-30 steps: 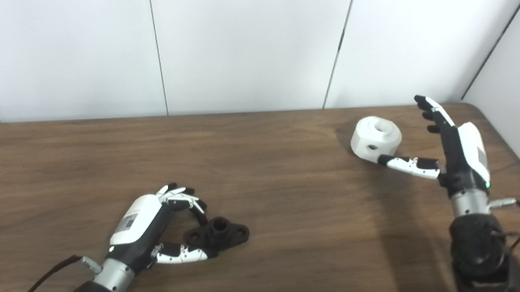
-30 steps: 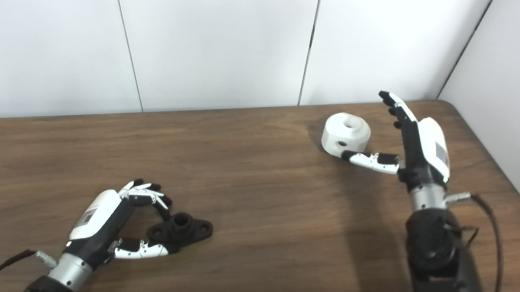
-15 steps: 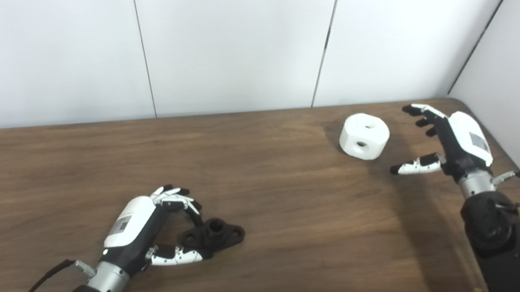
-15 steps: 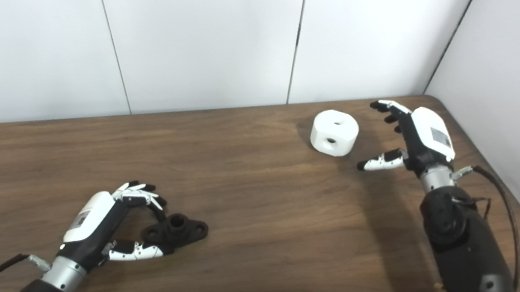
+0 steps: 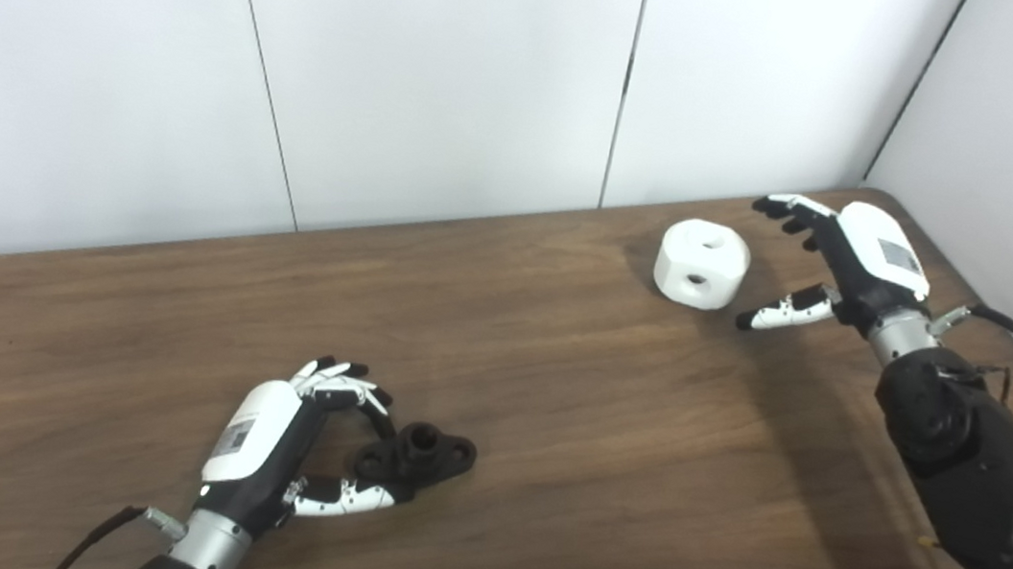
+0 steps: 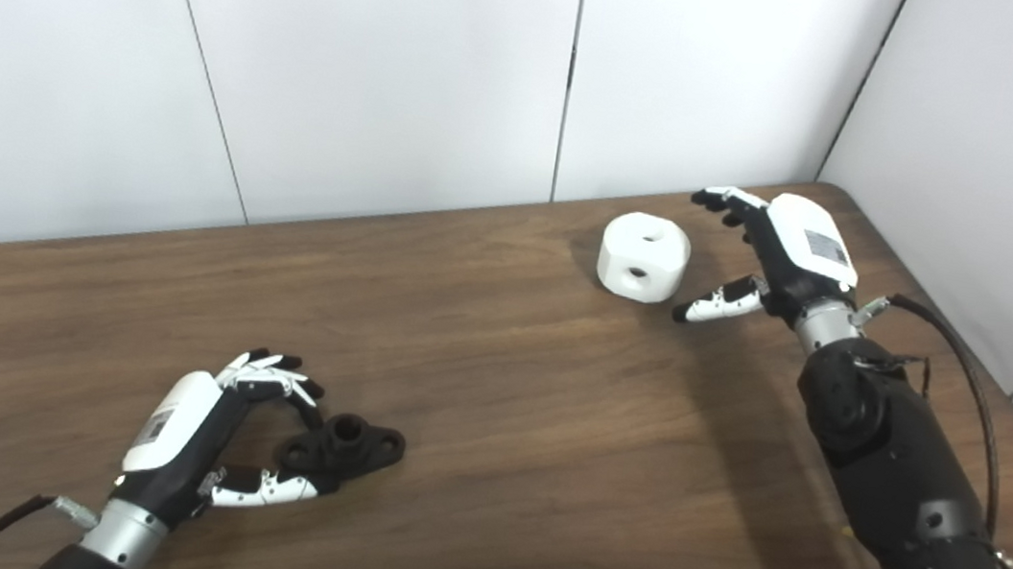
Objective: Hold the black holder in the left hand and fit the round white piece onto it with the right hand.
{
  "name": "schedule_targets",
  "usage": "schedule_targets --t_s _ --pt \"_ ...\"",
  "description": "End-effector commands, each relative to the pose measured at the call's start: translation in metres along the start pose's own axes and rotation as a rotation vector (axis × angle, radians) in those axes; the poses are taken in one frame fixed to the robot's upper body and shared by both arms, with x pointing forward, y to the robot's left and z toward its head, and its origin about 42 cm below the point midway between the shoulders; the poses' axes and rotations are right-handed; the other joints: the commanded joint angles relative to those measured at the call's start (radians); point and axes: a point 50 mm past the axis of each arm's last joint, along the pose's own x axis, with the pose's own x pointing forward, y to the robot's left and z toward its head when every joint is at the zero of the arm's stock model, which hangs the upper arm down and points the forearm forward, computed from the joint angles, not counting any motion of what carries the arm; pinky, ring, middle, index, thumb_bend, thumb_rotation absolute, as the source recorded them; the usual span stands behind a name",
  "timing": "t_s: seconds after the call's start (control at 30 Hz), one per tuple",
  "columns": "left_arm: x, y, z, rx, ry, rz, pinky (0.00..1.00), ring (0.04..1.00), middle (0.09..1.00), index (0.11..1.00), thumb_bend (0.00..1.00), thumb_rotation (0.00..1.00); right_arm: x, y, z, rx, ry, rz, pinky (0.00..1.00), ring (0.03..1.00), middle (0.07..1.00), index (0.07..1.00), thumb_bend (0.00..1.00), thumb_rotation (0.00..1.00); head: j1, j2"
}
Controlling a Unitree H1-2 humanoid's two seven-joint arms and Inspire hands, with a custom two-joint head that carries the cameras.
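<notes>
On the wooden table (image 5: 550, 406) I count one black holder (image 5: 420, 453) near the front edge and one round white piece (image 5: 701, 264) toward the back corner. Two robot hands reach over the table: one left hand (image 5: 279, 440), one right hand (image 5: 847, 264).

The left hand (image 5: 283, 450) curls round the near end of the black holder (image 5: 423, 451), so that end is hidden and contact between fingers and holder cannot be made out; both forearms run off the bottom edge; the right hand (image 5: 842, 268) shows its back, so its palm is out of sight; the round white piece (image 5: 701, 263) has 2 holes whose depth is too dark to read; the surface (image 5: 602, 451) is cut off left, right and below.
</notes>
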Motion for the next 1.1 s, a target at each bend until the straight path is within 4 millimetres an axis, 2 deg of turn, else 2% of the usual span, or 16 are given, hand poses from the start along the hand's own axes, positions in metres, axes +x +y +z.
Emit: schedule_targets --t_s 0.0,0.17,0.3,0.5,0.63,0.93,1.07 --pt "-0.007 -0.022 -0.005 -0.041 0.021 -0.015 0.96 0.873 0.711 0.484 0.52 0.06 0.019 -0.027 0.012 -0.017 -0.063 -0.079 0.66 0.756 0.796 0.792 0.94 0.23 -0.001 0.001" --pt "-0.006 -0.022 -0.006 -0.04 0.022 -0.016 0.95 0.873 0.712 0.484 0.52 0.06 0.023 -0.027 0.019 -0.018 -0.072 -0.079 0.66 0.756 0.798 0.793 0.94 0.24 0.0 -0.001" --pt "-0.006 -0.024 -0.006 -0.051 0.025 -0.021 0.97 0.877 0.712 0.484 0.52 0.06 0.023 -0.025 0.022 -0.021 -0.093 -0.076 0.64 0.74 0.796 0.794 0.93 0.21 0.003 -0.006" --pt "-0.006 -0.027 -0.006 -0.053 0.02 -0.019 0.97 0.874 0.71 0.484 0.52 0.06 0.025 -0.02 0.026 -0.017 -0.097 -0.064 0.67 0.767 0.801 0.798 0.92 0.21 0.006 -0.005" --pt "-0.006 -0.028 -0.004 -0.057 0.023 -0.022 0.97 0.878 0.713 0.484 0.52 0.06 0.027 -0.017 0.031 -0.011 -0.091 -0.054 0.66 0.756 0.806 0.799 0.9 0.21 0.008 -0.006" --pt "-0.007 -0.028 0.001 -0.062 0.021 -0.021 0.98 0.88 0.713 0.484 0.52 0.06 0.032 -0.01 0.035 -0.005 -0.095 -0.025 0.65 0.756 0.808 0.802 0.85 0.25 0.023 -0.002" --pt "-0.008 -0.029 0.002 -0.061 0.016 -0.021 0.99 0.876 0.713 0.484 0.52 0.06 0.036 -0.004 0.034 -0.015 -0.1 -0.025 0.62 0.733 0.796 0.79 0.83 0.27 0.027 -0.003"
